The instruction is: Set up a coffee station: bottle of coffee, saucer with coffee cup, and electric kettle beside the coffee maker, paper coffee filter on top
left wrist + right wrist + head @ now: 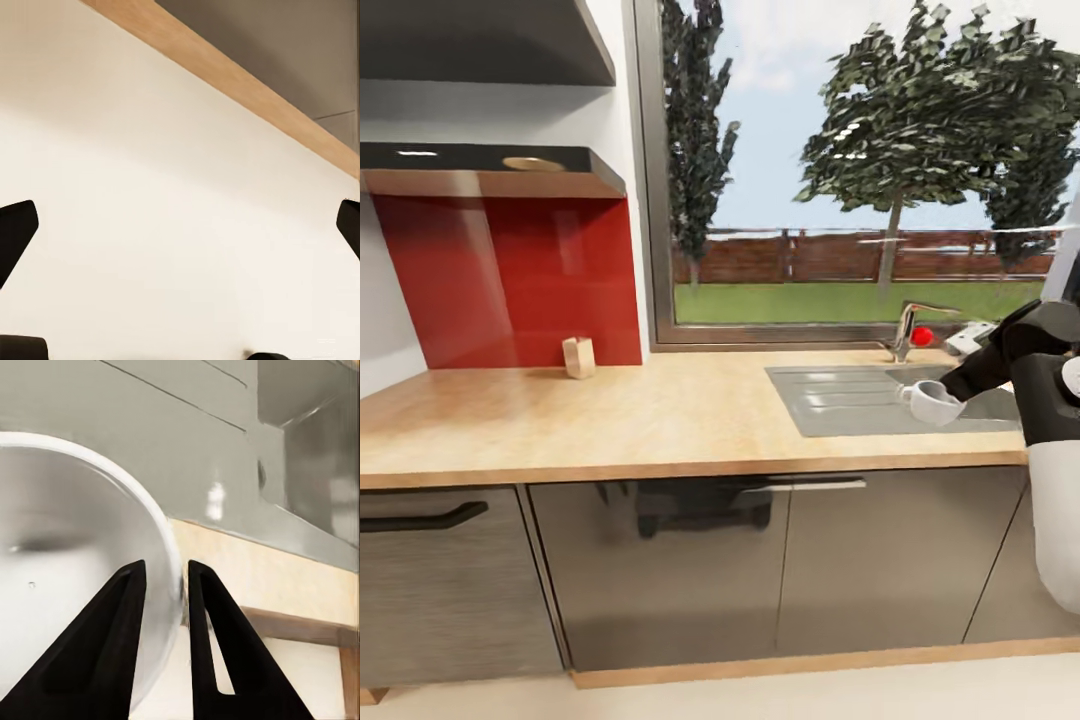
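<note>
1. Nearest me, my right tool is clamped on the rim of the coffee cup: one black finger inside the bowl, one outside, wall pinched between.
2. Cup looks plain glossy white, round rim, empty inside. In the head view the coffee cup hangs off the end of my right arm, mouth up and slightly tilted, over the front part of the sink, above the bench.
3. Left tool: fingers spread wide, dark tips at both edges of the frame, nothing between them. It's aimed at pale floor and the wooden plinth strip under the cabinets.
4. Bench is light wood-look, glossy dark grey cabinets below.
5. Farther back: small tan block standing against the red splashback; tap behind the sink, red round thing just beside it.
6. Farthest: window with trees and a fence.
</note>
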You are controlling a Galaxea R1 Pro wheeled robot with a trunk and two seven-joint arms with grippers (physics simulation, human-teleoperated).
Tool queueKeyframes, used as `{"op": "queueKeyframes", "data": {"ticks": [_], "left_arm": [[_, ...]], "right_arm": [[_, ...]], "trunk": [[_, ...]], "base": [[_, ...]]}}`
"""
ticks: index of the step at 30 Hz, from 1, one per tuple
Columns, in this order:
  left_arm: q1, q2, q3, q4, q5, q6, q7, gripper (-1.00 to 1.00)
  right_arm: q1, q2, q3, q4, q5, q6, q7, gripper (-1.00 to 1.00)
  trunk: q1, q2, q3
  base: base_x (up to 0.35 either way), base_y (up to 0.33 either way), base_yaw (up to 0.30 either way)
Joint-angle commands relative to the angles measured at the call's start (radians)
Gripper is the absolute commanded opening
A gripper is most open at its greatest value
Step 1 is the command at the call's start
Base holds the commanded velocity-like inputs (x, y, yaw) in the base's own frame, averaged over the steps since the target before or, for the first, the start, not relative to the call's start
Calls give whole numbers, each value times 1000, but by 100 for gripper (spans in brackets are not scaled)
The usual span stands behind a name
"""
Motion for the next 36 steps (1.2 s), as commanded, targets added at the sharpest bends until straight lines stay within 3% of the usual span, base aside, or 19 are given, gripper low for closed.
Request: {"op": "queueKeyframes", "data": {"ticks": [1,3,8,19,36], "left_arm": [[-1,0,-2,0,4,2,-3,100],[-1,0,-2,0,4,2,-3,100],[-1,0,-2,0,4,1,-3,100],[-1,0,-2,-1,4,0,-3,100],[-1,0,-2,-1,4,0,-3,100]], "right_arm": [[6,-3,0,-9,8,10,12,-100],[42,-21,-2,-76,7,9,13,-100],[93,-36,-5,-150,7,9,14,-100],[109,-45,-7,-169,7,9,14,-100],[110,-45,-7,-166,7,9,14,-100]], "trunk": [[0,-1,-1],[0,-1,-1],[0,-1,-1],[0,-1,-1],[0,-1,-1]], "base": [[0,0,-258],[0,0,-258],[0,0,-227],[0,-123,-62],[0,-9,-255]]}}
